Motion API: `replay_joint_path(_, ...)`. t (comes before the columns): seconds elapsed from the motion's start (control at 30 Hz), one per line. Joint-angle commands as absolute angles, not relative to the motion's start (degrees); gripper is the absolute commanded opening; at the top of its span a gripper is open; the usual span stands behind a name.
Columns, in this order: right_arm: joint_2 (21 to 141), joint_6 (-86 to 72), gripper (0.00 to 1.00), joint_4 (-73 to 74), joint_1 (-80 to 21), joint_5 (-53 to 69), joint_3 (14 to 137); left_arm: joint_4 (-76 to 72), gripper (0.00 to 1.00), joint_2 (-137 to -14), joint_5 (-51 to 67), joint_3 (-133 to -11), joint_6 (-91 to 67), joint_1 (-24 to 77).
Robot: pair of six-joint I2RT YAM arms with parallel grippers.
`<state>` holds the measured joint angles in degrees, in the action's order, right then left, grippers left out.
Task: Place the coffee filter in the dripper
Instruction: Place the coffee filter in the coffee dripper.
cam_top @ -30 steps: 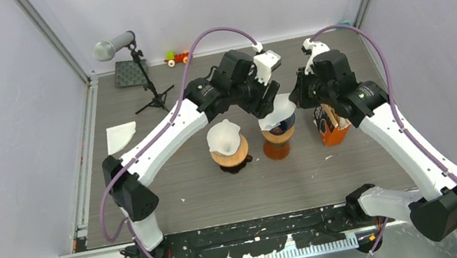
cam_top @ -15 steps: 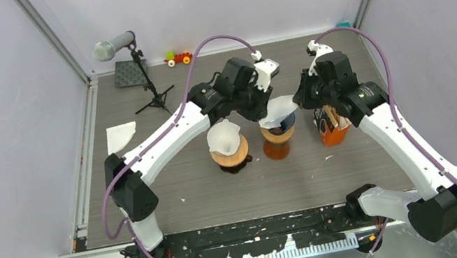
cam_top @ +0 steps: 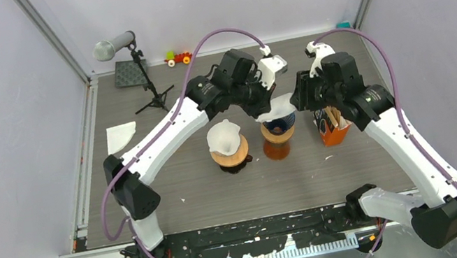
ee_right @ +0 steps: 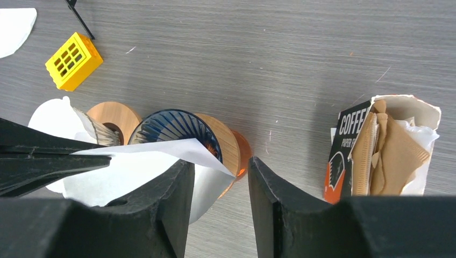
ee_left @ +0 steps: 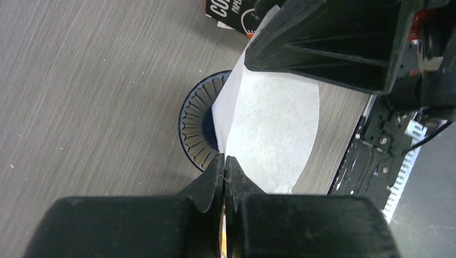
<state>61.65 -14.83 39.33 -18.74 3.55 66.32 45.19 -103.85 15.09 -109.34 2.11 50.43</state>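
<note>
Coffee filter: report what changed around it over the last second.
The left claw closed onto the white coffee filter at its edge, while the right claw opened and released it, a handover above the blue dripper. The filter hangs over the dripper, not yet seated. The dripper, the second dripper beside it and the filter box stayed put.
</note>
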Motion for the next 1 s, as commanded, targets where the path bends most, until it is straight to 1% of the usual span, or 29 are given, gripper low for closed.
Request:
replay_joint_path(0.0, 59.7, -10.7, 0.47, 40.3, -18.6, 4.3, 69.3, 49.8, 0.00, -105.4, 19.5, -114.2, 8.5, 50.0)
replay_joint_path(0.27, 58.7, -7.8, 0.47, 41.4, -18.6, 5.1, 69.1, 56.9, 0.00, -109.4, 23.3, -121.0, 13.7, 49.4)
replay_joint_path(0.67, 60.7, -7.6, 0.45, 40.3, -18.0, 7.1, 67.4, 59.6, 0.00, -112.1, 25.2, -123.9, 16.6, 48.0)
replay_joint_path(0.97, 62.7, -7.7, 0.44, 39.4, -15.8, 10.2, 67.7, 62.0, 0.00, -114.2, 27.7, -126.8, 19.2, 47.8)
